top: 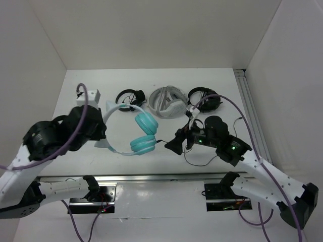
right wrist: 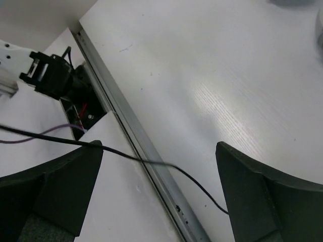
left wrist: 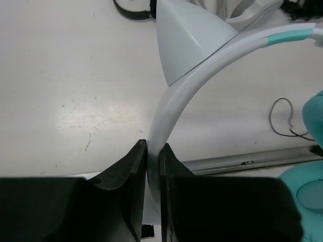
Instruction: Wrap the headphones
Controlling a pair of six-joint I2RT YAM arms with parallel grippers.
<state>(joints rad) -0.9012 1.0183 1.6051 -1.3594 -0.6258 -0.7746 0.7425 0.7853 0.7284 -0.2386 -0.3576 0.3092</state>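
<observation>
The headphones (top: 144, 133) hang above the table, with two teal ear cups and a thin white headband (top: 112, 112) arcing to the left. My left gripper (top: 102, 135) is shut on the headband; the left wrist view shows the band (left wrist: 171, 106) pinched between the fingers (left wrist: 132, 171), with an ear-like point (left wrist: 186, 40) above and a teal cup (left wrist: 314, 116) at the right edge. The black cable (top: 198, 162) trails right from the cups. My right gripper (top: 174, 145) is wide open just right of the cups. In the right wrist view the cable (right wrist: 151, 162) crosses loosely between its jaws, touching neither pad.
At the back stand black headphones (top: 130, 97), white-grey headphones (top: 166, 103) and another black pair (top: 204, 98). A metal rail (top: 151, 176) runs along the near table edge, and another (top: 250, 106) along the right side. White walls enclose the table.
</observation>
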